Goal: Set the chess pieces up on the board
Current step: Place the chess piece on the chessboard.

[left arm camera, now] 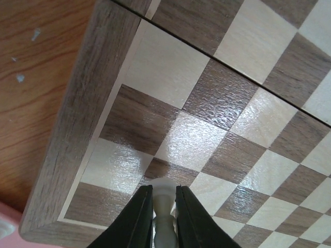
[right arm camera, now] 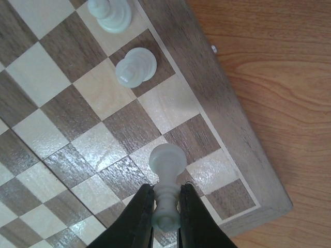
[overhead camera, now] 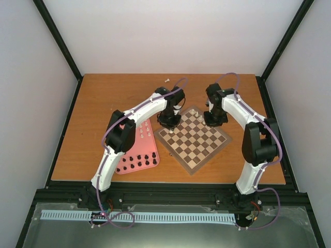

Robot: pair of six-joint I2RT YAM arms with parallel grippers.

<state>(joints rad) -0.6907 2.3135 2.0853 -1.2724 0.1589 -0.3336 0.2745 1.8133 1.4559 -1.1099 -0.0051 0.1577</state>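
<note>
- Left hand [left arm camera: 164, 190] was clamped on a white piece [left arm camera: 164, 204], right by the board's [overhead camera: 194, 139] left corner.
- Right hand [right arm camera: 166, 190] pinched a tall piece by its stem, near another corner.
- Two more white pieces [right arm camera: 135, 67] stood on edge squares close by.
- Black pieces [overhead camera: 139, 164] sat in the pink tray [overhead camera: 150, 144] on the surface [overhead camera: 103, 103].

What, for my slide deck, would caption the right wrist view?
Right pincer grips a tall cream piece near the board corner; two cream pieces stand beyond.
</note>
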